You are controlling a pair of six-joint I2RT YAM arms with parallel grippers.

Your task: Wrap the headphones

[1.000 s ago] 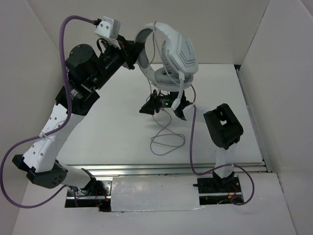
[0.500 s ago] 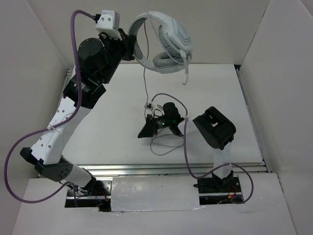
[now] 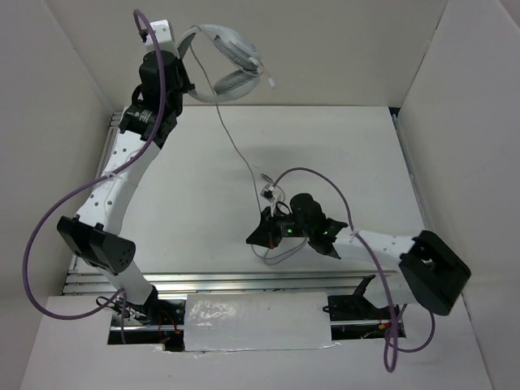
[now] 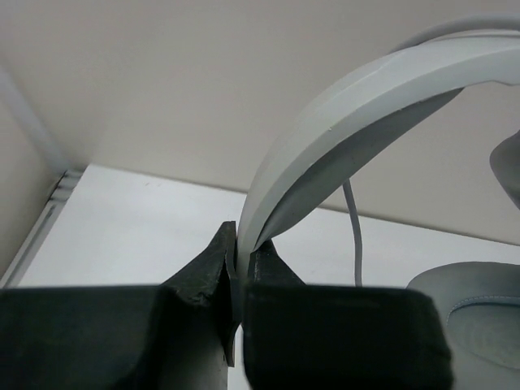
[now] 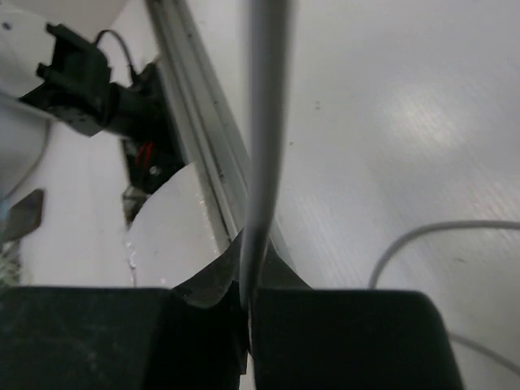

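My right pincer has just snapped shut on the thin grey cable, low over the middle of the white desk. My left pincer stays clamped on the curved headband of the light grey-white padded headphones, now swung left and lowered to about eleven o'clock. The cable is thus drawn out between both pincers, slack looping at six o'clock of the right, so I judge winding can begin.

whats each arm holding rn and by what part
The left end effector is shut on the headphones at the headband; the right end effector pinches their thin grey cable.
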